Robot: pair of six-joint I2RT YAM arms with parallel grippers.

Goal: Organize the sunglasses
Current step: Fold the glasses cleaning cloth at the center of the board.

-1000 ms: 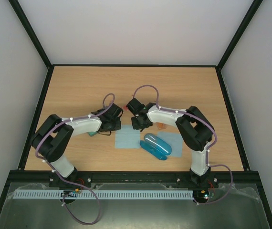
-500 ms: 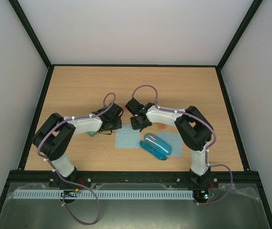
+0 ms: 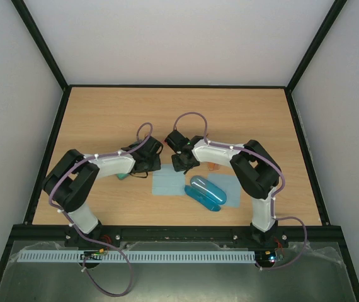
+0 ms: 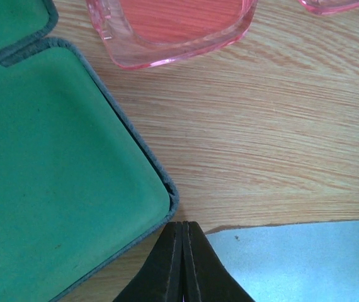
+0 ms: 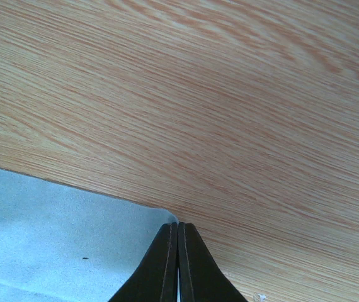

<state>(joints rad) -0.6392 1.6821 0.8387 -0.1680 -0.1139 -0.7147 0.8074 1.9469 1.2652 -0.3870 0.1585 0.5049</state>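
At the blue cloth's (image 4: 305, 261) edge, left end effector (image 4: 181, 228) and right end effector (image 5: 178, 228) are fully closed.

Both the left claw (image 4: 181, 228) and the right claw (image 5: 178, 229) have closed up tight

Left arm (image 3: 111, 165) and right arm (image 3: 220, 152) fold inward, wrists low — left claw (image 4: 181, 251) and right claw (image 5: 177, 251) both pinched tight.
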